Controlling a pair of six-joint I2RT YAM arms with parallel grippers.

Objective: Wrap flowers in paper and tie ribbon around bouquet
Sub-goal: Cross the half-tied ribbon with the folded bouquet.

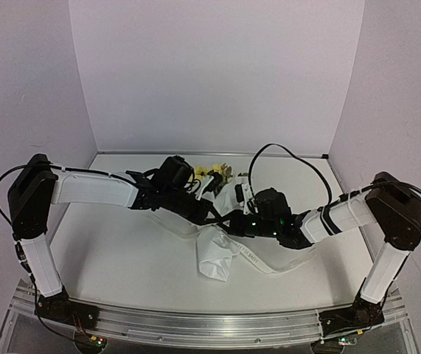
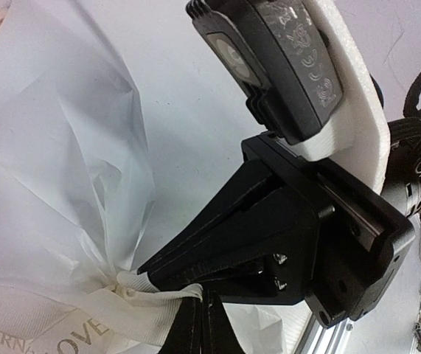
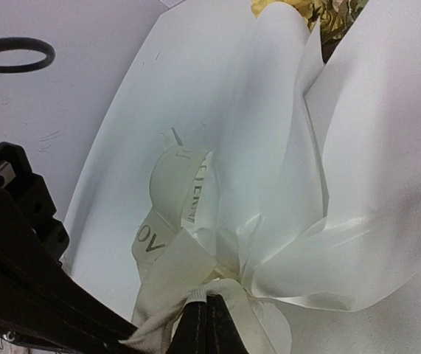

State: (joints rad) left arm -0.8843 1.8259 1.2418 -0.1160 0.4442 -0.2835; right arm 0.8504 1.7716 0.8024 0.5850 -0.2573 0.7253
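Top view: the bouquet [image 1: 217, 254] lies mid-table [image 1: 122, 251], with the ribbon [image 1: 269, 264] trailing right. Left wrist: the left gripper [image 2: 197, 306] is clenched on the ribbon beside the gathered paper [image 2: 63, 184]. Right wrist: the right gripper [image 3: 208, 306] also pinches the ribbon, with the flowers [image 3: 321, 15] at the top.

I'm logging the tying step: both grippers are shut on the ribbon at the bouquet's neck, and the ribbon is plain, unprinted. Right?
Not quite: the ribbon carries dark lettering, as the right wrist view shows. The left gripper and right gripper are indeed shut on it at the neck of the bouquet.
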